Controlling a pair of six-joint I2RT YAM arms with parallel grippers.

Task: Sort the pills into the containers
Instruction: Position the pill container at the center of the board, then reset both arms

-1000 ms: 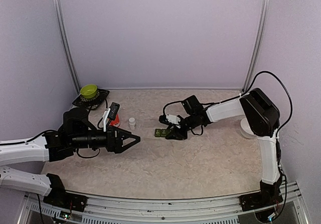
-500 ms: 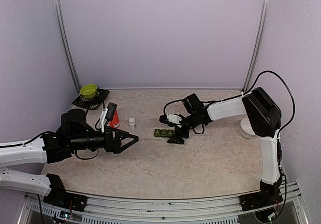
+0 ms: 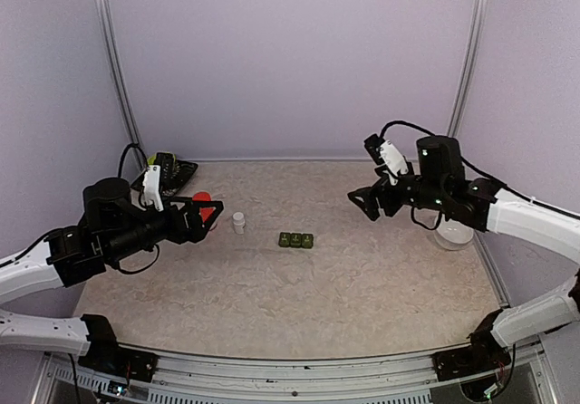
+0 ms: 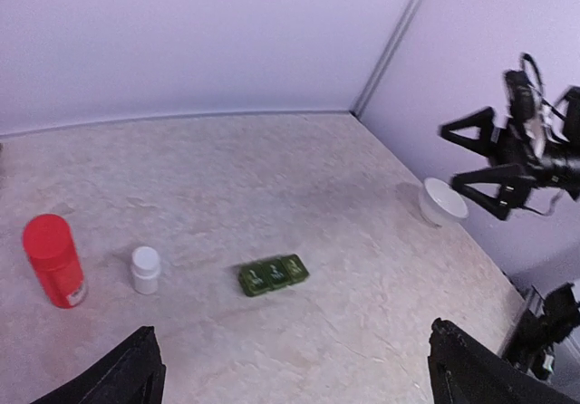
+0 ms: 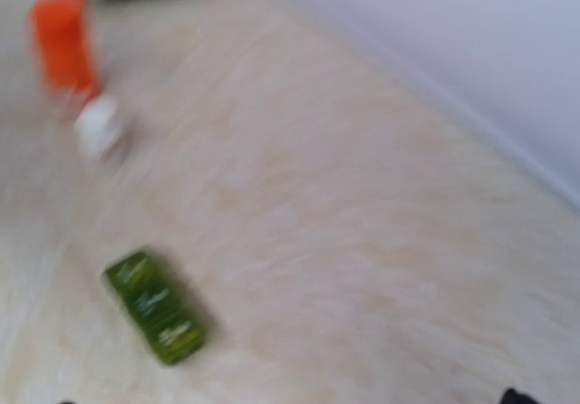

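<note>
dark green containers [image 3: 295, 240], lids down, lie mid-table, well apart from both arms. your left gripper [image 3: 209, 216] hovers wide open and empty near the red bottle [image 4: 53, 259] and white bottle [image 4: 145, 269]. your right gripper [image 3: 366, 201], raised, is spread wide, holding nothing.

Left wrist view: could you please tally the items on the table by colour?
Red: 1, the red bottle
White: 2, the small white bottle and the white bowl
Green: 1, the green container strip
Total: 4
</note>
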